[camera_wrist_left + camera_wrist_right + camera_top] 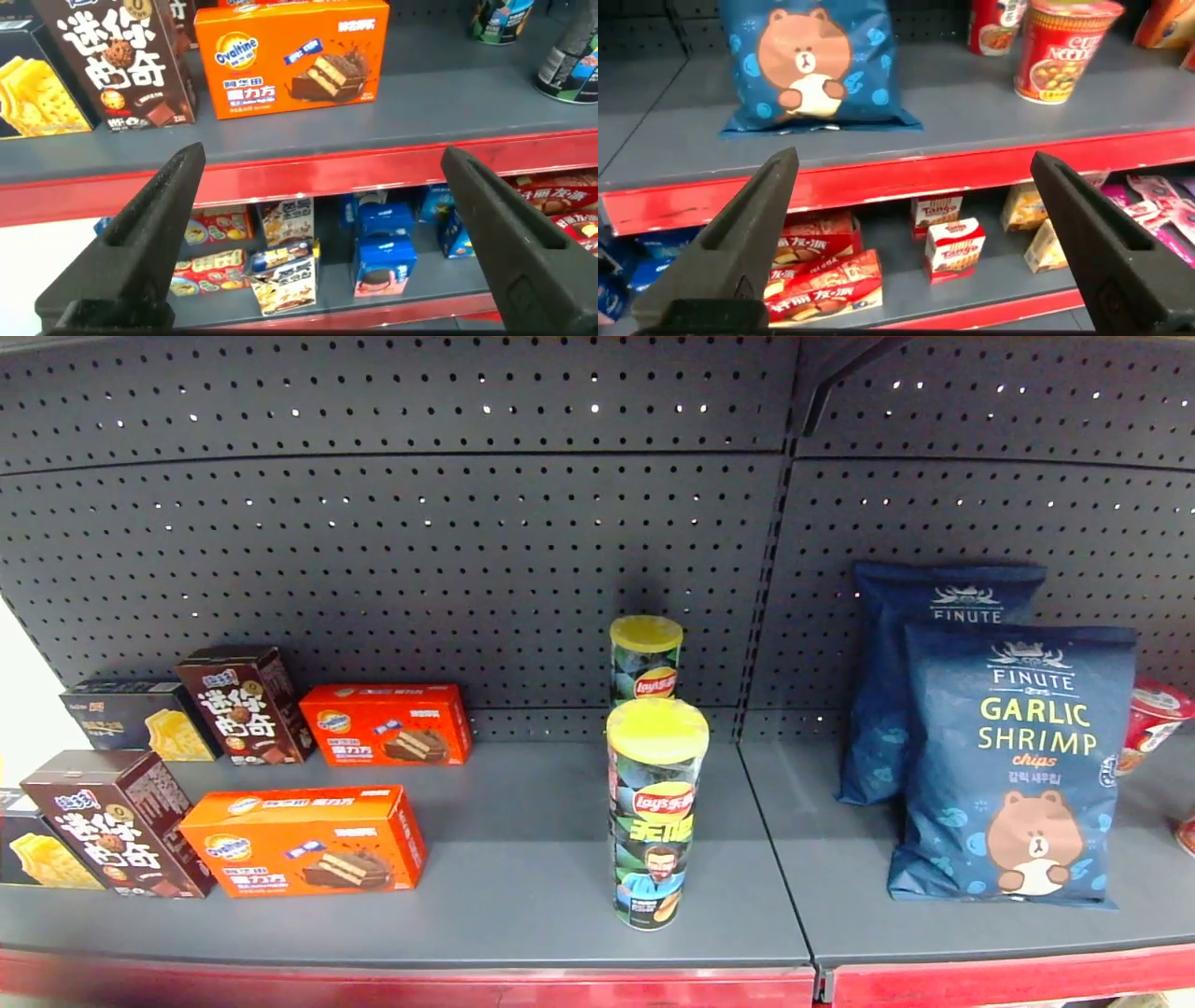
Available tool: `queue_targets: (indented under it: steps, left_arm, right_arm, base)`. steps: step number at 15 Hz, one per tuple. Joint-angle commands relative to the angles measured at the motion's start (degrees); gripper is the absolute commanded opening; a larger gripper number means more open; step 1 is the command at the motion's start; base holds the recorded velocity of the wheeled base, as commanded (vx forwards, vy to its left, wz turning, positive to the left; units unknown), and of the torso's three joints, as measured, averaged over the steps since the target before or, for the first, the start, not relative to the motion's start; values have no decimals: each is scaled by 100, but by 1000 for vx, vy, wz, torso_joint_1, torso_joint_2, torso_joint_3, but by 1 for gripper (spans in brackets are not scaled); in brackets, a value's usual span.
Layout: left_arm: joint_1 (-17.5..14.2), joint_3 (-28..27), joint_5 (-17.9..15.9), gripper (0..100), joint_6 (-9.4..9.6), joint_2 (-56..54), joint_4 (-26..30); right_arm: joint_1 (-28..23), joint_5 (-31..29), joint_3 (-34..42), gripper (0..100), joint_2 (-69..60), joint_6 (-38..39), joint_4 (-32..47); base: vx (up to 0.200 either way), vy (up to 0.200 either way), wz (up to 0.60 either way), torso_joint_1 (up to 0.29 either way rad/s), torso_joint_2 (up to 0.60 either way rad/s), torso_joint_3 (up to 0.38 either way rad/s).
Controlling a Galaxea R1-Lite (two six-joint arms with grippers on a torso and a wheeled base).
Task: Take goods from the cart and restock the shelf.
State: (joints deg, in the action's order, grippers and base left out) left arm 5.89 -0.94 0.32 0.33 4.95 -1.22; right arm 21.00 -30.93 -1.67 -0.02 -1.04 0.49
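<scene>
With left gripper [322,157] and right gripper [913,161] gaping empty before the shelf [523,859], grasp light, stiff, likely slick chip canister [656,821] mid-body.

Yellow-lidded chip can [656,821] upright, grey shelf [523,845]

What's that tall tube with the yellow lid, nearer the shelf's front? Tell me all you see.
The front tube is a tall round can with a yellow lid on top and a dark printed wrap. It stands upright on the grey shelf near its front edge; a matching rear tube stands behind it.
</scene>
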Motion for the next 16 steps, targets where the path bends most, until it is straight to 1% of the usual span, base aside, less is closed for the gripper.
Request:
queue_targets:
  steps: [1,5,7,14,15,16]
  left_arm:
    - [0,-3,3,100,-24,24,-1]
    - [0,-3,-14,100,2,24,-1]
    - [0,-3,-14,100,2,24,-1]
    - [0,-3,-14,100,2,24,-10]
    - [0,-3,-14,100,2,24,-10]
    - [0,-3,-14,100,2,24,-10]
  right_arm:
    - [0,8,0,100,2,33,-5]
    - [9,52,0,100,2,33,-5]
    - [0,254,0,100,2,-2,-5]
    - [0,254,9,100,2,25,-14]
    - [0,254,9,100,2,7,-40]
    - [0,254,9,100,2,16,-49]
  base:
    - [0,0,0,0,0,0]
    - [0,0,0,0,0,0]
    - [0,0,0,0,0,0]
    - [0,0,0,0,0,0]
    - [0,0,600,7,2,-7]
    - [0,0,0,0,0,0]
